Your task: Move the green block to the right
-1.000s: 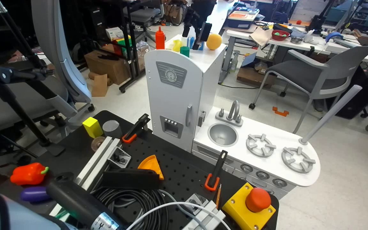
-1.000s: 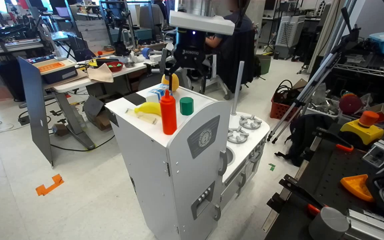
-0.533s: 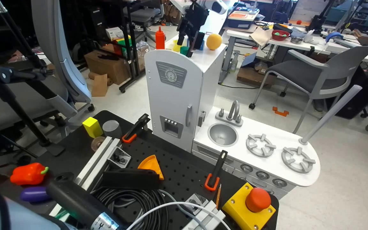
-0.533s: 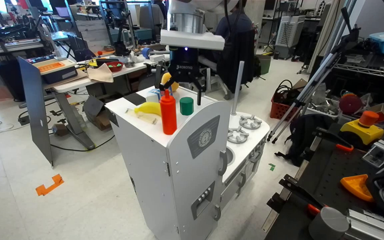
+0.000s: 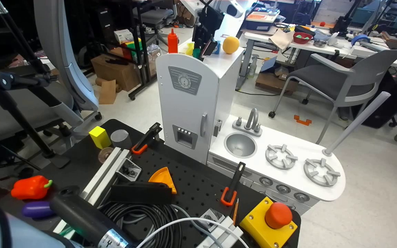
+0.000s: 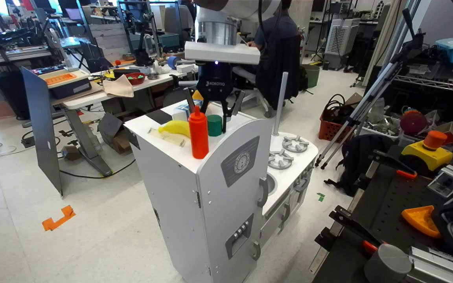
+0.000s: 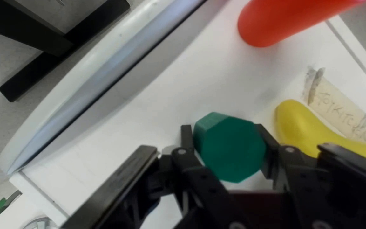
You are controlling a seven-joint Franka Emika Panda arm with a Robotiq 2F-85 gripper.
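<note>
The green block [image 7: 233, 149], a small dark green prism, stands between the finger pads in the wrist view, with a pad against either side. My gripper [image 7: 227, 143] is shut on it. In an exterior view the green block [image 6: 214, 125] still rests on the white top of the toy kitchen's tall cabinet, close behind the red bottle. The gripper [image 6: 214, 122] points down around it there, one finger [image 6: 224, 120] on its near right side and the far finger mostly hidden. Seen from elsewhere, the green block [image 5: 196, 53] is partly covered by the gripper.
A red squeeze bottle [image 6: 199, 137] and a yellow banana [image 7: 310, 130] sit near the block. A blue-and-white carton [image 6: 187, 108] and an orange-yellow ball [image 5: 231, 45] stand farther back. The cabinet's curved front panel [image 7: 91, 86] rises along one edge.
The gripper has come down over the green block and its fingers have closed from wide apart onto it. The block has shifted slightly toward the red bottle.
</note>
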